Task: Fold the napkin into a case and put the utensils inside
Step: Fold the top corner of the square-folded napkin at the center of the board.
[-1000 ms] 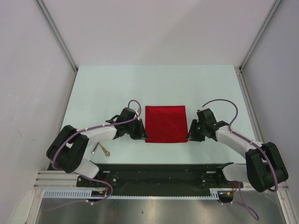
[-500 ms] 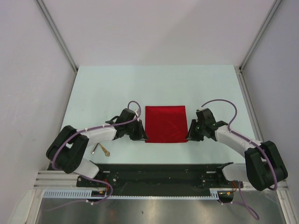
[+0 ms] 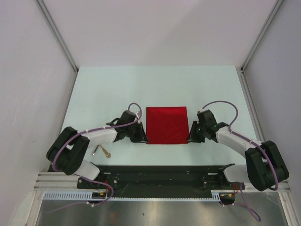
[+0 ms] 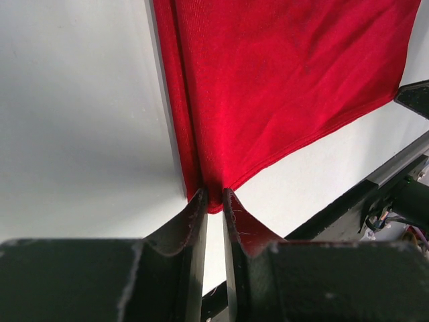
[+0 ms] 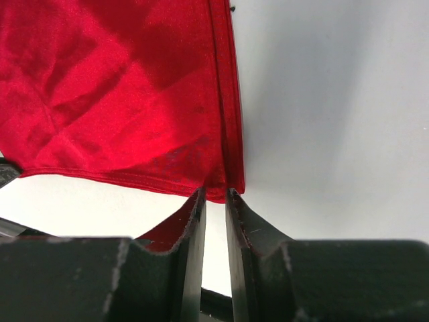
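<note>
Napkin (image 3: 166, 125): bright red and slightly shiny, lying flat around the middle of the tabletop (image 3: 113, 89); my wrist views show a doubled edge running down each side.
Left pincer (image 3: 142, 138): down at the napkin's near-left corner. On my wrist view the fingers are drawn close together with the red corner nipped between their tips, so it is clamped on the napkin.
Right pincer (image 3: 190, 137): mirror picture at the near-right corner. The fingers are narrow and the red corner lies flat at their tips, so I don't call that clamped on the napkin.
Utensils (image 3: 102, 150): a gold glint on the tabletop beside my left arm (image 3: 89, 136), well apart from the napkin; too small for me to tell the pieces apart.
</note>
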You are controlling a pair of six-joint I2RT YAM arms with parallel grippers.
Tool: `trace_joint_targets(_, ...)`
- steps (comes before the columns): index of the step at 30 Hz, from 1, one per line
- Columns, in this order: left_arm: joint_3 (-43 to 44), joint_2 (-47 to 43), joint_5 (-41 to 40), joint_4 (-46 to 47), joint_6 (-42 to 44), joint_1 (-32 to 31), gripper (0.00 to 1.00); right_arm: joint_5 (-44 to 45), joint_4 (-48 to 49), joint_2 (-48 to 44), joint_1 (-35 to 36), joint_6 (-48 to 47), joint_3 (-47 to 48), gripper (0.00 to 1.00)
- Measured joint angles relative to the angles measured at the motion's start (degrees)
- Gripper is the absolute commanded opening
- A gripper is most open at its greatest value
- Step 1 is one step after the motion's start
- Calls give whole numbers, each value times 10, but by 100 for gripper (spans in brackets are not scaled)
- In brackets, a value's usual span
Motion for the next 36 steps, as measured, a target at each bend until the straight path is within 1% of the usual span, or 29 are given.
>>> trace_joint_targets(18, -6, -1, 0, 3, 0, 0, 19, 0, 3, 7, 0, -2, -1, 29)
trace_joint_targets(23, -8, -1, 0, 4, 0, 0, 19, 0, 5, 11, 0, -5, -1, 28)
trace_joint_targets(25, -9, -1, 0, 4, 0, 0, 19, 0, 6, 12, 0, -5, -1, 27)
trace_joint_targets(30, -9, -3, 0, 4, 0, 0, 20, -1, 7, 12, -1, -7, -1, 19)
trace_joint_targets(35, -11, -6, -1, 4, 0, 0, 22, -1, 6, 10, -1, -7, -1, 2)
trace_joint_targets(36, -12, -9, -1, 3, 0, 0, 23, -2, 6, 9, -1, -8, -1, 1)
